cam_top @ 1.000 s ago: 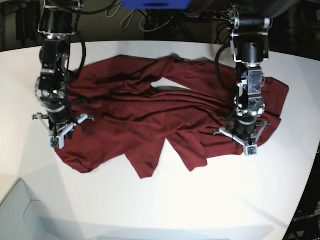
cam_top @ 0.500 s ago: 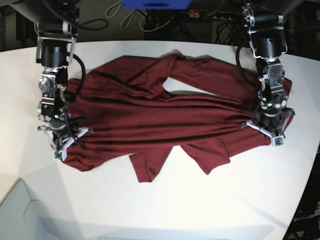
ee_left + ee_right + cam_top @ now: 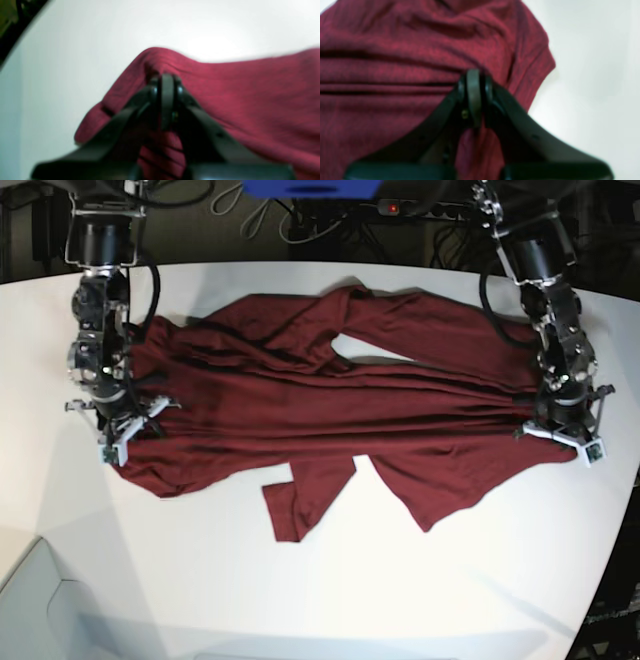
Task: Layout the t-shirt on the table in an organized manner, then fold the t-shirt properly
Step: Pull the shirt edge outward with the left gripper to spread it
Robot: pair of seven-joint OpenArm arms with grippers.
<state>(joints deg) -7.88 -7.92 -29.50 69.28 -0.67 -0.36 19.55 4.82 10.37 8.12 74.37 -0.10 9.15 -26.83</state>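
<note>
On the near part of the large smooth white tabletop (image 3: 330,590) nothing but bare surface is showing, and just beyond it two loose flaps of the plain dark maroon knit t-shirt (image 3: 330,405) are hanging toward the viewer, one a narrow strip and one a broader pointed piece. Farther back the body of the garment is stretched sideways in long horizontal creases between the two arms, held taut a little above the tabletop. At the base view's right end the left tool (image 3: 565,430) is pinching the fabric's edge, its black fingers (image 3: 167,100) pressed together with cloth bunching around them in the wrist view. At the base view's left end the right tool (image 3: 115,430) is likewise clamping a fold of the shirt, its fingers (image 3: 473,97) closed tight. Farther still, the sleeves are crossing in loose folds near the tabletop's far edge, leaving a small white gap between them.
</note>
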